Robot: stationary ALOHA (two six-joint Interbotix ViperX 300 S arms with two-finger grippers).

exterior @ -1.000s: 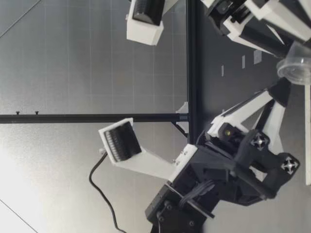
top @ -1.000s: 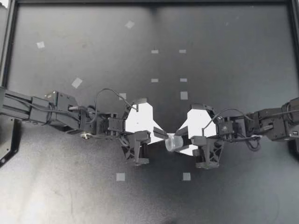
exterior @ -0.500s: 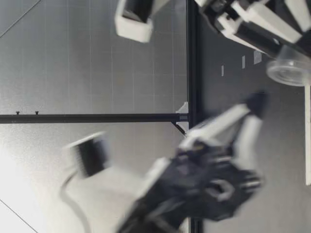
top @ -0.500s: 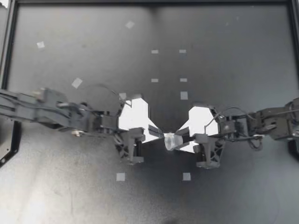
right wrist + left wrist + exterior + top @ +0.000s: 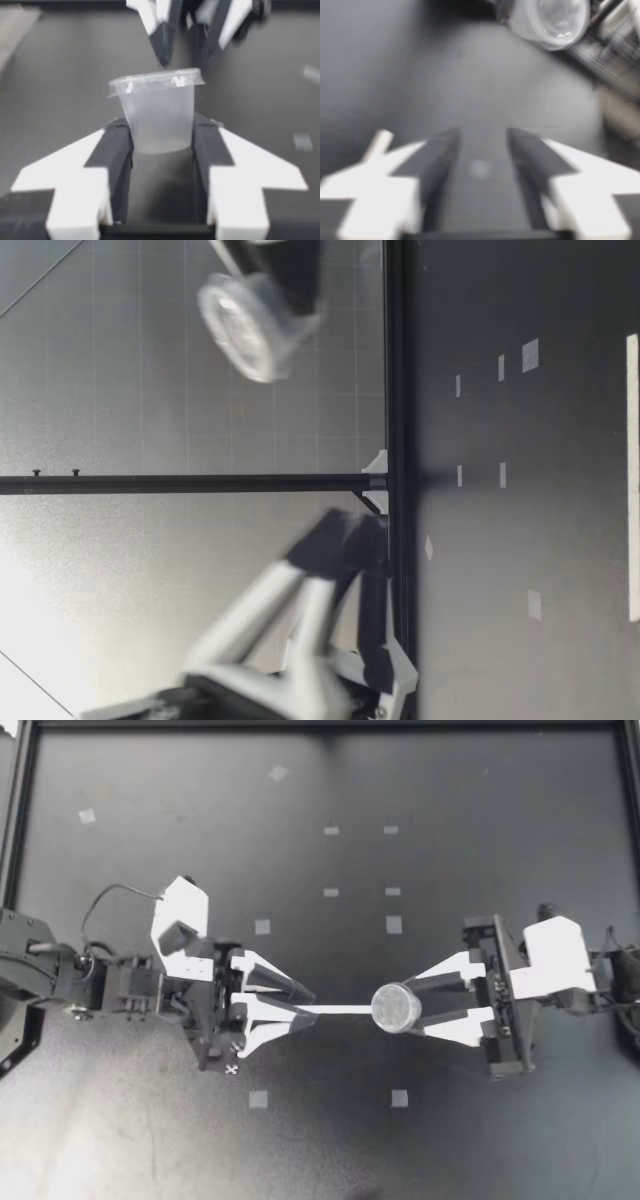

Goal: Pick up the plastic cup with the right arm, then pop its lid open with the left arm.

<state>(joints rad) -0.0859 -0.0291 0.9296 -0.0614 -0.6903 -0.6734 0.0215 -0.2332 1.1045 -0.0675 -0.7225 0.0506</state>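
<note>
A small clear plastic cup (image 5: 397, 1008) with a lid is held between the fingers of my right gripper (image 5: 415, 1005), which is shut on its sides. In the right wrist view the cup (image 5: 157, 110) stands upright between both pads. In the low view the cup (image 5: 245, 325) hangs well above the table. My left gripper (image 5: 308, 1000) points at the cup from a short way off, open and with nothing between its fingers. In the left wrist view the cup (image 5: 550, 20) lies ahead of the parted fingers (image 5: 440, 155).
The black table (image 5: 150, 1140) carries several small grey tape squares (image 5: 259, 1099). A thin white strip (image 5: 340, 1009) lies on it between the two grippers. A black frame rail (image 5: 320, 725) bounds the far edge.
My left gripper has opened and drawn back to the left. My right gripper has pulled the cup to the right and lifted it.
</note>
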